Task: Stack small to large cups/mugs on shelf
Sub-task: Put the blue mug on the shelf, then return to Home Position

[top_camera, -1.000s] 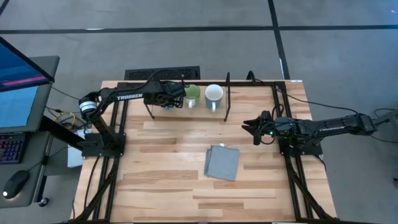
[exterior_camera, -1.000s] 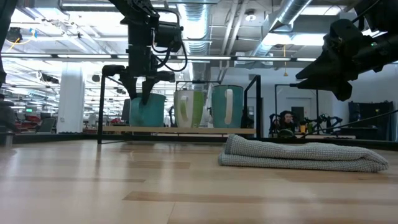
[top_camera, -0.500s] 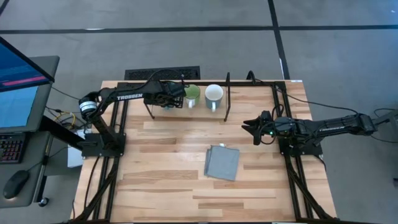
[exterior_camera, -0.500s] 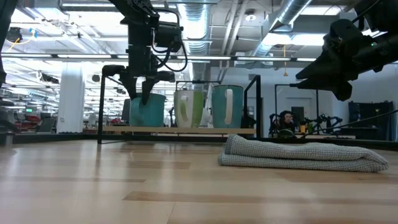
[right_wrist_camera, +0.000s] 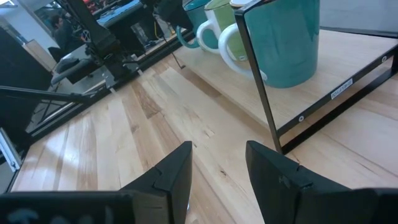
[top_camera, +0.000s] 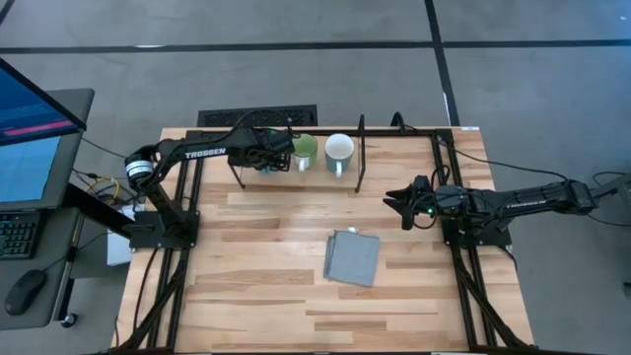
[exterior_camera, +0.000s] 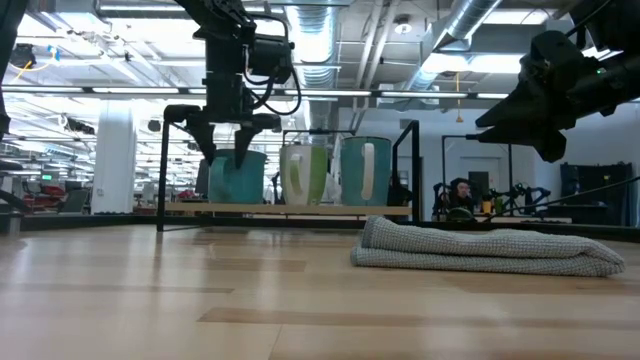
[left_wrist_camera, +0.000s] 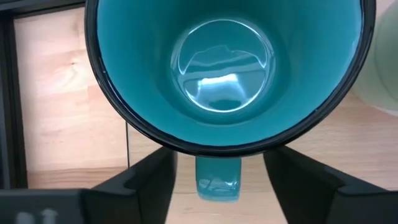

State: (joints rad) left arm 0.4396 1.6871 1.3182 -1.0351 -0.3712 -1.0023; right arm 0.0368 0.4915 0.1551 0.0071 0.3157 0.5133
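Left gripper (exterior_camera: pixel 229 152): jaws spread wide, holding nothing, poised directly above the teal-blue mug (left_wrist_camera: pixel 224 74), both fingers at the near edge of its rim as seen in the left wrist view, apparently clear of it, with the mug's handle (left_wrist_camera: pixel 217 179) lying between the two fingers toward the wrist. Teal-blue mug: upright, mouth up, seated on the wood base of the shelf (top_camera: pixel 360 158) at the far edge of the tabletop (top_camera: pixel 266 286), at the left end of a row. Light-green mug (top_camera: pixel 305 150): upright, just beside the teal-blue one in the middle of the row. Third mug (top_camera: pixel 339 150): upright at the right end of the row, white inside in the high view, its outer wall reading teal in the low view. All three are judged to be set in a line on the shelf, so the next move is judged to be a straight upward withdrawal. Right gripper (top_camera: pixel 399 204): jaws parted, empty, held above the tabletop well apart from the shelf, the farther arm. Grey folded cloth (top_camera: pixel 352 257): flat on the tabletop, untouched.
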